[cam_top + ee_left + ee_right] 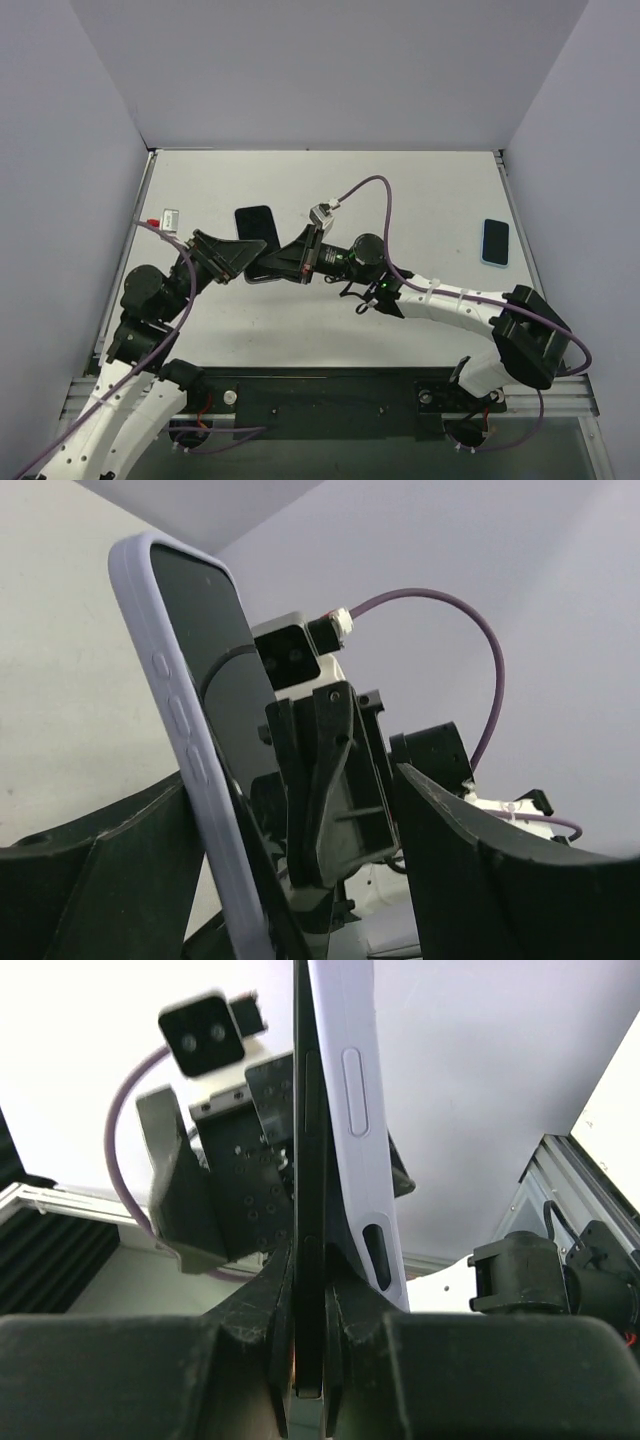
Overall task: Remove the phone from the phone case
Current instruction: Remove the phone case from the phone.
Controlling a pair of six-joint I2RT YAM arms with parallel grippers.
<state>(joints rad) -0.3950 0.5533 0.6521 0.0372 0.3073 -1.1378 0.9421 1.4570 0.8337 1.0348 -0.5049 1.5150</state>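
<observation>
Pinching the phone [308, 1260] above mid-table, the right gripper [310, 1355] has the case [352, 1110] gaping off it; the left gripper [243, 260] is open, not clamping the case, and a loose hold could drop both.

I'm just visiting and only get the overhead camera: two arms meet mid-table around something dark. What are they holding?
Observer: A black slab phone inside a lavender rubbery case.
Visitor: Is the phone out yet?
Observer: Only partly. The right wrist view shows the case standing off the phone at its lower end and hugging it farther up.
Visitor: Which arm has the phone itself?
Observer: The right end effector. It is clamped on the bare phone, with the case outside its grip.
</observation>
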